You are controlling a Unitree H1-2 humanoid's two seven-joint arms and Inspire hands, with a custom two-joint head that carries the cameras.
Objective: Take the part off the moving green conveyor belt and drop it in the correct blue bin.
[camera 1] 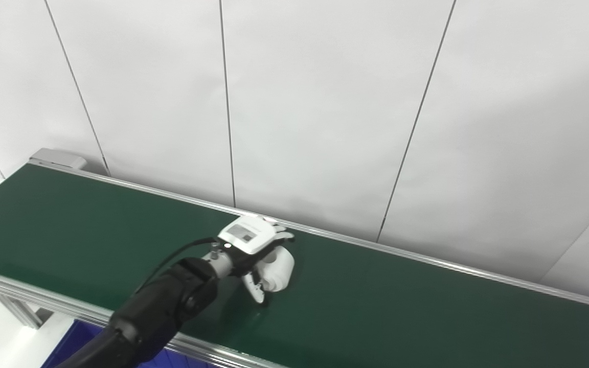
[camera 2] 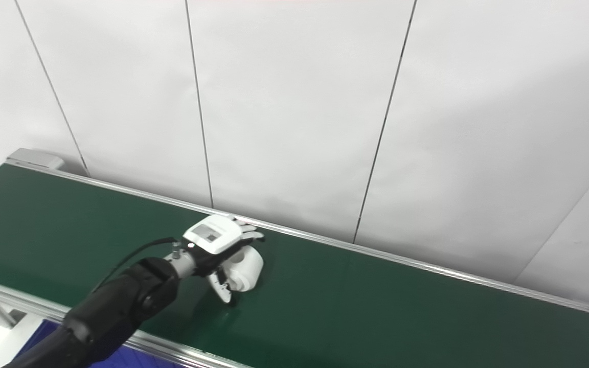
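A white cylindrical part (camera 1: 279, 270) lies on the green conveyor belt (camera 1: 402, 301) near its middle. My left hand (camera 1: 253, 245) reaches over it from the left, fingers held over the top and far side and the thumb down at the near side, still open but closing around the part. The part still rests on the belt surface. In the right eye view the same left hand (camera 2: 220, 243) is still open over the part (camera 2: 246, 271). A sliver of a blue bin (camera 1: 77, 340) shows below the belt's near rail at the bottom left. My right hand is out of both views.
The belt runs diagonally from upper left to lower right between two aluminium rails (camera 1: 417, 258). A white panelled wall (camera 1: 325, 102) stands right behind the far rail. A grey end housing (camera 1: 59, 158) caps the belt at the far left.
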